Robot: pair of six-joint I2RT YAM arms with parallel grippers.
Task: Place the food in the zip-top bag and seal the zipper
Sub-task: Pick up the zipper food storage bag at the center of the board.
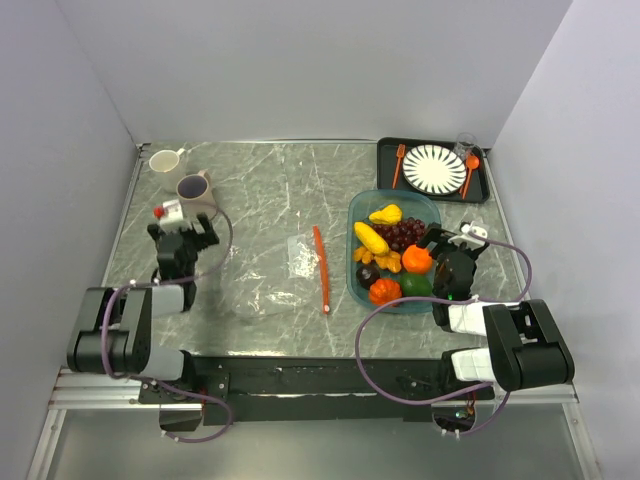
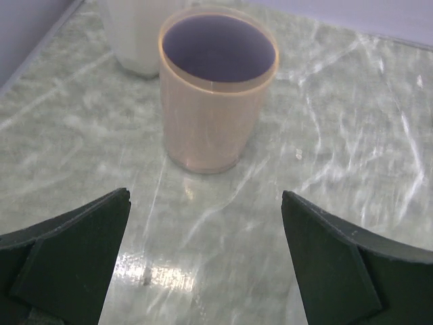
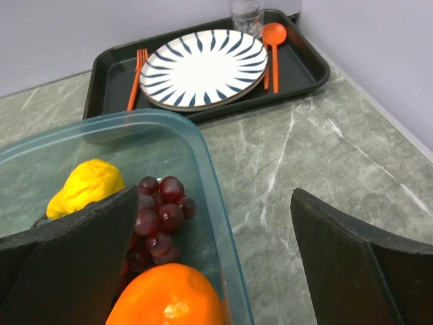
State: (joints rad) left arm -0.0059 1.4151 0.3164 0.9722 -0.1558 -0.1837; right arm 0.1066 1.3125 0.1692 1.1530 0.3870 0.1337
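Observation:
The food lies in a teal tray point(image 1: 355, 215): a yellow piece point(image 1: 386, 214), dark grapes point(image 1: 403, 234), an orange piece point(image 1: 417, 259), a green one point(image 1: 416, 285) and others. The clear zip-top bag point(image 1: 272, 278) lies flat mid-table, its orange-red zipper point(image 1: 321, 268) along the right edge. My right gripper point(image 1: 447, 242) stands open over the tray's right rim point(image 3: 223, 223), with the grapes point(image 3: 159, 213) and the orange piece point(image 3: 169, 298) just left of its gap. My left gripper point(image 1: 182, 236) is open over bare table, left of the bag, holding nothing.
Two cups stand at the back left, a pinkish one point(image 2: 216, 88) just ahead of my left gripper and a white one point(image 1: 166, 160) behind it. A black tray point(image 3: 308, 64) at the back right holds a striped plate point(image 3: 203, 68), an orange fork point(image 3: 137, 74), a spoon point(image 3: 273, 40) and a glass point(image 3: 245, 13).

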